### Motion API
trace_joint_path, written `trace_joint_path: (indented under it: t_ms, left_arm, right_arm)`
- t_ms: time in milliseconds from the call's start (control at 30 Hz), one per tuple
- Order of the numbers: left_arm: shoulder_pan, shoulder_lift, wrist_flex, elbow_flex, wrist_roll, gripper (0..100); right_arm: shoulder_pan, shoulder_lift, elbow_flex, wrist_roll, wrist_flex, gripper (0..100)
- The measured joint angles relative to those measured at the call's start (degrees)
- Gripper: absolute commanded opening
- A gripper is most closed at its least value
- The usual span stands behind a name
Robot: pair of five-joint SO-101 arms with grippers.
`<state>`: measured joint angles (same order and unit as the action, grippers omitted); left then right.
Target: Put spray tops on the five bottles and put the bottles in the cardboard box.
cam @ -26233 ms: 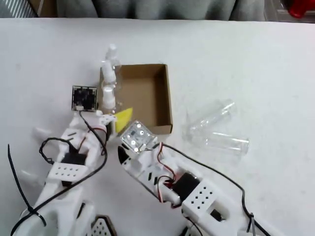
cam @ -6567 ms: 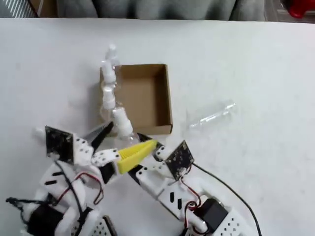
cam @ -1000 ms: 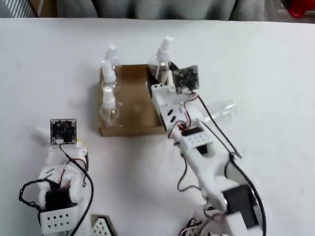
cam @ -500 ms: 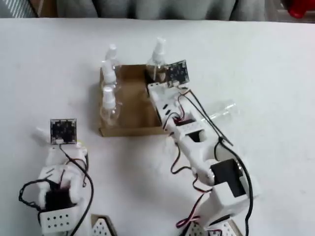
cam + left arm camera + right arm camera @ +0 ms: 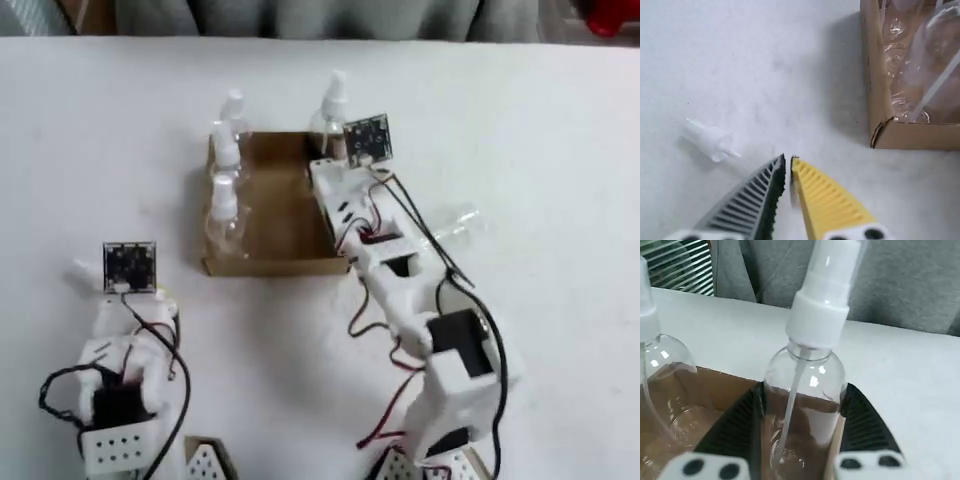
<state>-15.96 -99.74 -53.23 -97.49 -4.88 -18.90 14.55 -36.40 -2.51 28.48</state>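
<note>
Right gripper (image 5: 801,412) fingers are clamped on the capped bottle (image 5: 807,375) at the cardboard box (image 5: 268,264) far right corner. Risk: release above the wall tips the bottle onto the surface (image 5: 520,120).

The cardboard box (image 5: 275,200) is plain brown. The 3 bottles (image 5: 222,222) inside it are clear with white spray tops (image 5: 231,100), and so is the bottle (image 5: 805,365) between the black ribbed fingers (image 5: 865,425) of the right gripper (image 5: 802,395). The left gripper (image 5: 788,162) has 1 grey ribbed finger and 1 yellow. The loose spray top (image 5: 710,141) is white. The table (image 5: 520,120) is white, and the arms (image 5: 400,290) are white with red and black wires.
</note>
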Motion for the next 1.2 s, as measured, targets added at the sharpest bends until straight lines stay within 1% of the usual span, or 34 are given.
trace_joint_path:
  t_ms: [233, 800, 900, 1000, 1100, 1200]
  left_arm:
    - [0.0, 0.0, 0.0, 0.0, 0.0, 2]
    - [0.0, 0.0, 0.0, 0.0, 0.0, 2]
    - [0.0, 0.0, 0.0, 0.0, 0.0, 2]
    - [0.0, 0.0, 0.0, 0.0, 0.0, 2]
    - [0.0, 0.0, 0.0, 0.0, 0.0, 2]
    - [0.0, 0.0, 0.0, 0.0, 0.0, 2]
  right_arm:
    - [0.6, 5.2, 4.5, 0.0, 0.0, 1.6]
    - [0.7, 5.6, 1.8, 0.0, 1.3, 1.6]
    - [0.7, 5.6, -0.3, 0.0, 4.8, 1.6]
    - [0.5, 5.6, -3.7, -0.3, 10.6, 1.6]
    - [-0.4, 5.6, -6.4, -3.9, 13.8, 1.6]
    - [-1.4, 5.5, -6.8, -7.7, 13.3, 1.6]
